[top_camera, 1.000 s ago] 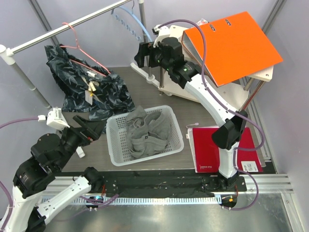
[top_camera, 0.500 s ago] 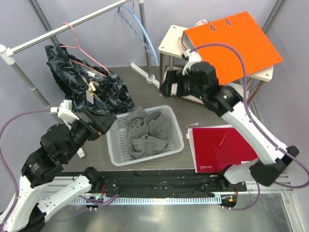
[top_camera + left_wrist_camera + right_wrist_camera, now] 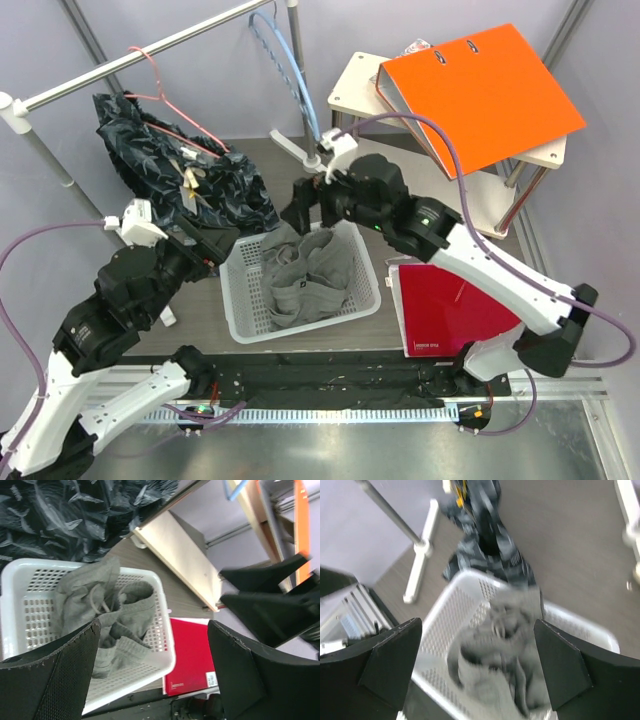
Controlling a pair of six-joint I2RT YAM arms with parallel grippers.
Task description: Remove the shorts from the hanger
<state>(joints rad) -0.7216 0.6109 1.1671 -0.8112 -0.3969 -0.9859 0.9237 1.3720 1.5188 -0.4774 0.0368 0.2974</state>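
Freeing the dark fish-print fabric shorts, draped at far left beyond the white plastic basket, likely calls for one arm steadying the pink wire hanger while the other draws cloth off; left gripper and right gripper both gape empty. The shorts' long axis slants from the metal rail toward the basket.

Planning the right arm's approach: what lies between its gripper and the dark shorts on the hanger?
In the top view, only a short strip of bare table separates the right gripper from the shorts; the white basket sits just nearer.
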